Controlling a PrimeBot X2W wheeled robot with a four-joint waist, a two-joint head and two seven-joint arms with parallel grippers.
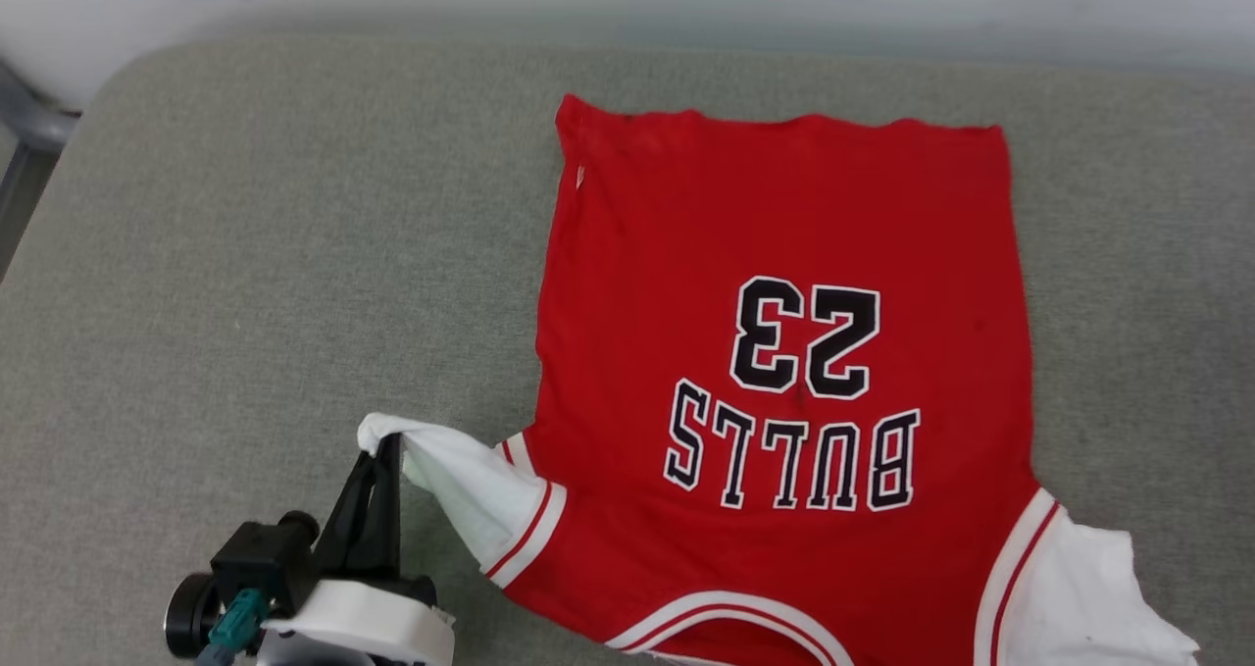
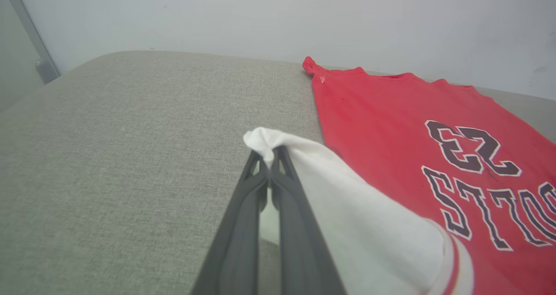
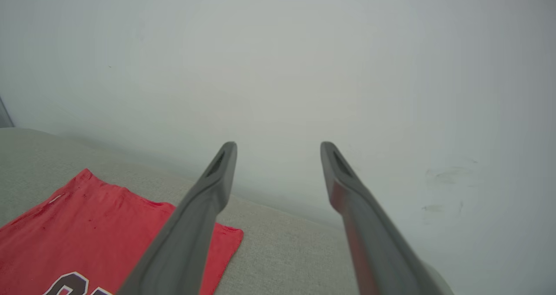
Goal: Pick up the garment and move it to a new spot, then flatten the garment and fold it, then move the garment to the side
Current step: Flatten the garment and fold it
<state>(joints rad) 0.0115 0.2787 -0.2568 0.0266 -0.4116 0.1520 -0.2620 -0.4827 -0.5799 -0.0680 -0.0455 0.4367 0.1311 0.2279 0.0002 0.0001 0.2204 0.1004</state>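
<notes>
The left gripper (image 1: 390, 442) is pinching the tip of the white sleeve (image 1: 471, 494) of the red Bulls T-shirt (image 1: 784, 215), its fingers pressing tight together on the cloth and holding that tip raised off the grey upholstered cushion (image 1: 245, 254). The shirt's body is lying flat ahead and to the right of this gripper. The right gripper (image 3: 278, 149) is standing wide apart, gripping nothing, with the shirt's hem corner lying below and left of its fingers and a pale wall (image 3: 278, 69) ahead.
</notes>
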